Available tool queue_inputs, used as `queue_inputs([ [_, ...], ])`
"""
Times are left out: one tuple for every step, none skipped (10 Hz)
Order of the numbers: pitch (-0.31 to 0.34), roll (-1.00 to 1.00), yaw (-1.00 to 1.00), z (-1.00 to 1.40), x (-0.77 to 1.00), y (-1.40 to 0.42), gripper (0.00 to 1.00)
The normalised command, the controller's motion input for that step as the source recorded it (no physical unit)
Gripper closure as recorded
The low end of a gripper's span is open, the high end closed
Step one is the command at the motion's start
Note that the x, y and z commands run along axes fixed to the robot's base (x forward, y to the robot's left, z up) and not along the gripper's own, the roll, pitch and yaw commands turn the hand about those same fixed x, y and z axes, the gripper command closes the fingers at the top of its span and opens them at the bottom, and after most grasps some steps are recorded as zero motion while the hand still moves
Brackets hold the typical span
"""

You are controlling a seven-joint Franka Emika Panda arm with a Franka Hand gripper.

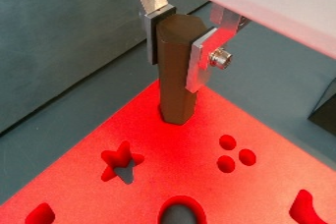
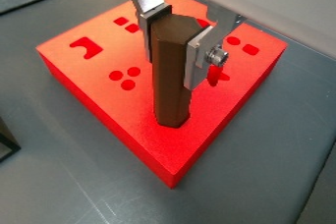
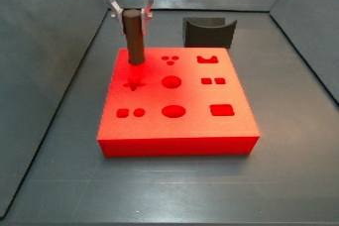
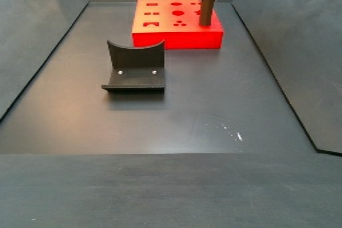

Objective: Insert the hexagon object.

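The hexagon object (image 1: 176, 76), a dark brown six-sided peg, stands upright between my fingers in both wrist views (image 2: 171, 85). My gripper (image 1: 180, 43) is shut on its upper part. The peg's lower end meets the top of the red block (image 1: 144, 184) near one corner. I cannot tell whether it sits in a hole there. In a side view the peg (image 3: 134, 37) stands at the block's (image 3: 199, 123) far left corner under my gripper (image 3: 134, 14). It also shows in the side view from the opposite end (image 4: 207, 4), on the block (image 4: 181, 38).
The red block's top has several cutouts, among them a star (image 1: 121, 159) and a three-dot group (image 1: 234, 154). The fixture (image 3: 208, 31) stands on the dark floor beyond the block, also seen in a side view (image 4: 135, 67). Sloping grey walls enclose the floor.
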Motion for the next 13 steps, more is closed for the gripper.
queue_inputs([
  [-0.163,0.08,0.09,-0.27,0.0,0.0,1.0],
  [-0.153,0.2,0.03,-0.17,0.0,-0.13,1.0],
  [-0.189,0.32,0.03,-0.41,-0.03,-0.13,1.0],
  [-0.199,0.32,0.0,-0.51,-0.03,-0.13,1.0],
  [-0.194,0.32,0.0,-0.53,-0.01,-0.11,1.0],
  [-0.137,0.22,0.0,-0.46,0.0,-0.05,1.0],
  [0.071,0.08,0.0,-0.59,0.22,-0.03,1.0],
  [0.321,0.01,-0.08,-0.59,0.45,-0.08,1.0],
  [0.33,0.0,-0.11,-0.58,0.25,0.0,1.0],
  [0.323,0.0,-0.1,-0.59,0.25,0.0,1.0],
  [0.27,0.0,-0.07,-0.69,0.22,0.0,1.0],
  [0.124,0.09,-0.03,-0.91,0.05,0.0,1.0],
  [0.157,0.08,-0.04,-0.85,0.09,0.0,1.0],
])
